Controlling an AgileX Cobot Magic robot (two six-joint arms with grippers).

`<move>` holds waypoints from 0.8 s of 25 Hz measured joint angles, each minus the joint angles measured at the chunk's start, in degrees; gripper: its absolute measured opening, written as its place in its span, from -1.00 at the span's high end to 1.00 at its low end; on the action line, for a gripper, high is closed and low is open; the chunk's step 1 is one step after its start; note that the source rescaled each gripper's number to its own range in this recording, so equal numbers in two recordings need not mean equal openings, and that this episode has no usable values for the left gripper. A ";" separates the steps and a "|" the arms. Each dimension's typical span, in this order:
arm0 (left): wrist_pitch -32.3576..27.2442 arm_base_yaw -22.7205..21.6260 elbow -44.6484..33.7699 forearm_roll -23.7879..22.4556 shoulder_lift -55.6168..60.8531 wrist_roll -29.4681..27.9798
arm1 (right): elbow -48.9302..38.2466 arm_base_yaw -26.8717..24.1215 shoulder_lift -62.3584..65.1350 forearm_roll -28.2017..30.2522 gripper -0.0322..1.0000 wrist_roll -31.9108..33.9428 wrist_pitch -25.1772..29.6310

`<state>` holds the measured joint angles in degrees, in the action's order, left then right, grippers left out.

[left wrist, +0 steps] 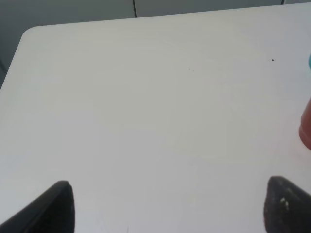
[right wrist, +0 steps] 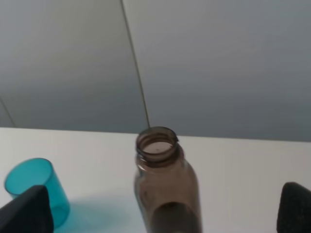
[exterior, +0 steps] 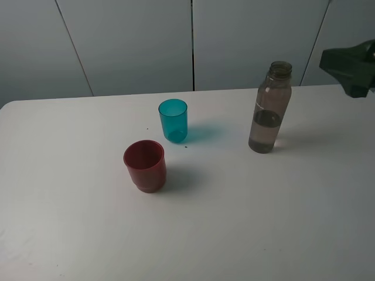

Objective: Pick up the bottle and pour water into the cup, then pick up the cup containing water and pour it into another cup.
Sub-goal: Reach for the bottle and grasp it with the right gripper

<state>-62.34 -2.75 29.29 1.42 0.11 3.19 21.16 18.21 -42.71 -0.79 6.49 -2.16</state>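
Observation:
The smoky grey-brown bottle (exterior: 269,108) stands upright and uncapped at the right of the table, partly filled with water. The teal cup (exterior: 173,120) stands upright near the middle. The red cup (exterior: 145,165) stands in front of it, slightly left. My right gripper (exterior: 350,65) hovers at the far right edge, right of the bottle and apart from it. In the right wrist view it (right wrist: 160,213) is open, with the bottle (right wrist: 167,179) between the spread fingers but farther off, and the teal cup (right wrist: 39,191) beside it. My left gripper (left wrist: 170,208) is open and empty over bare table.
The white table (exterior: 263,222) has a rounded far left corner (left wrist: 29,36). A grey panelled wall (exterior: 135,41) stands behind it. A sliver of the red cup (left wrist: 306,126) shows at the edge of the left wrist view.

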 joint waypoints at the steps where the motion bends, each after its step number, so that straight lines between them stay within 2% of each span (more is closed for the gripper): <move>1: 0.00 0.00 0.00 0.00 0.00 0.00 | -1.53 1.46 -0.48 0.00 -0.99 0.12 -2.52; 4: 0.00 0.00 0.00 0.00 0.00 0.00 | -5.79 4.14 -2.60 0.13 -0.99 0.23 -6.67; 7: 0.00 0.00 0.00 0.00 0.00 0.00 | -8.86 4.67 -5.98 0.13 -0.99 1.25 -9.56; 9: 0.00 0.00 0.00 0.00 0.00 0.00 | -11.17 4.67 -8.60 0.13 -0.99 1.77 -14.58; 14: 0.00 0.00 0.00 0.00 0.00 0.00 | -16.03 4.67 -16.46 0.24 -0.99 1.30 -34.07; 20: 0.00 0.00 0.00 0.00 0.00 0.00 | -16.27 4.67 -29.47 0.14 -0.99 -3.70 -45.25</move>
<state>-62.34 -2.75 29.29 1.42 0.11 3.19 4.88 22.87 -72.18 -0.64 2.79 -47.41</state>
